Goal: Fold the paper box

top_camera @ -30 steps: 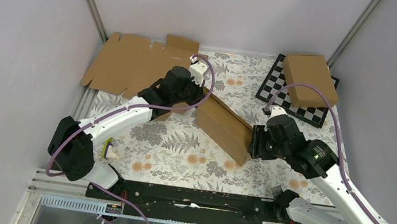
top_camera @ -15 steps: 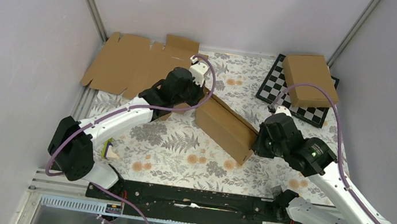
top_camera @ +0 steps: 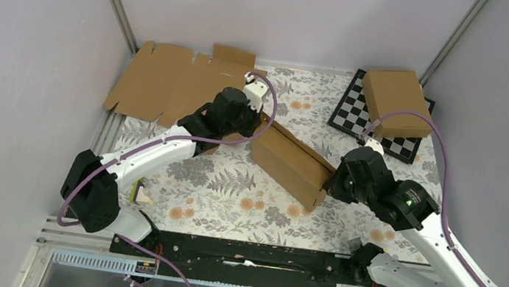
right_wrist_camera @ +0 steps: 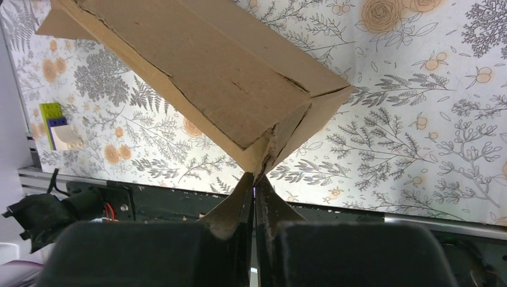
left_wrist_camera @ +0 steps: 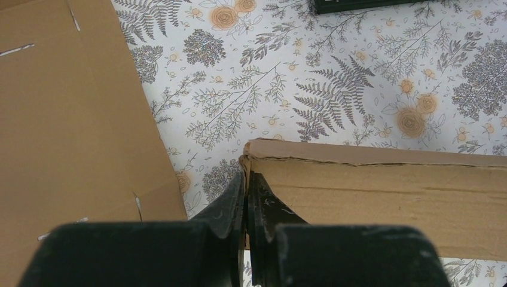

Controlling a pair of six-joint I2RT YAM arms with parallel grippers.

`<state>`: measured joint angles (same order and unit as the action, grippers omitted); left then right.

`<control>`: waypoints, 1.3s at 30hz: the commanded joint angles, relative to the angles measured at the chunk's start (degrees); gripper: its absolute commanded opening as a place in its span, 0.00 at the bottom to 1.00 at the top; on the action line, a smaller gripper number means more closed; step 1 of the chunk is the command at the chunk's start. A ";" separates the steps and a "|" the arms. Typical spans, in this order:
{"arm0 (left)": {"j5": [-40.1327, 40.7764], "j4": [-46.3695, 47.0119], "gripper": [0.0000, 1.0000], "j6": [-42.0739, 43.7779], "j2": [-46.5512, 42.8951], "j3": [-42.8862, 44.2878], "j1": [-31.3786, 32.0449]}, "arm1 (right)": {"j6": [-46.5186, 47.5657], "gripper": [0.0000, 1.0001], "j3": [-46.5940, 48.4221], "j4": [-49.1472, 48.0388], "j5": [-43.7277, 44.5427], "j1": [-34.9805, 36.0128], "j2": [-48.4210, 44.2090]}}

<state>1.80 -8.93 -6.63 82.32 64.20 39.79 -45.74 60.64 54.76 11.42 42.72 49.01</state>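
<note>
Counter (top_camera: 230, 192): covered by a floral-patterned cloth.

Paper box (top_camera: 292, 165): located at the middle of the counter, lying on a diagonal from the far left toward the near right, between the two arms. It is partly folded, with a long brown wall standing up and end flaps meeting at its corners.

Left gripper (left_wrist_camera: 246, 179): closed, with its fingers pressed together on the thin cardboard edge at the far-left corner of the paper box.

Right gripper (right_wrist_camera: 254, 180): closed, pinching the near-right corner of the paper box where two panels meet at a point. The cardboard is creased and slightly torn along that seam.

Other items: a wide flat cardboard sheet (top_camera: 163, 83) with notched edges lies at the far-left corner of the counter, partly under the left arm. A chessboard (top_camera: 352, 115) lies at the far-right corner, with a second, closed brown box (top_camera: 397, 99) resting on it. A small coloured block (top_camera: 141, 192) sits near the left edge, toward the near side, well apart from the paper box.
</note>
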 commanded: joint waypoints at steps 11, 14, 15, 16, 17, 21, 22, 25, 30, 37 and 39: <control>1.27 0.48 0.00 1.18 -3.57 -2.46 0.81 | -12.40 0.00 -0.83 -5.00 4.10 0.12 -3.80; 1.27 0.56 0.00 1.14 -3.55 -2.50 0.87 | -10.90 0.00 -0.94 -4.74 3.92 0.16 -3.33; 1.23 0.68 0.00 1.10 -3.65 -2.48 0.89 | -10.63 0.00 -1.00 -3.97 4.37 0.17 -3.16; 1.14 0.68 0.00 1.10 -3.55 -2.52 0.88 | -10.23 0.00 -1.21 -3.33 4.86 0.15 -2.92; 1.14 0.68 0.00 1.10 -3.62 -2.56 0.89 | -10.02 0.00 -1.53 -2.73 5.31 0.10 -2.83; 1.08 1.49 0.00 1.69 -4.10 -3.70 0.90 | -9.53 0.00 -3.51 -2.18 6.25 0.17 -3.77; 0.71 2.27 0.00 2.08 -4.33 -4.18 0.84 | -9.20 0.00 -4.06 -2.11 6.37 0.13 -4.06; 0.30 3.17 0.00 2.97 -5.22 -5.44 0.99 | -8.57 0.00 -5.09 -1.04 6.74 0.14 -4.05; 1.34 4.28 0.00 3.82 -6.54 -7.56 1.24 | -6.99 0.00 -6.73 -0.98 6.14 0.09 -2.40; 2.64 7.87 0.00 3.71 -7.95 -11.97 1.38 | -2.85 0.02 -5.06 -0.89 6.49 0.16 0.21; 1.97 8.60 0.00 2.03 -8.01 -13.11 1.36 | -1.28 0.04 -4.53 -1.04 6.55 0.16 0.42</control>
<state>2.92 -1.43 -3.49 75.31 53.84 40.93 -50.72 54.94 52.23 16.49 42.72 48.40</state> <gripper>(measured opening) 0.031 0.047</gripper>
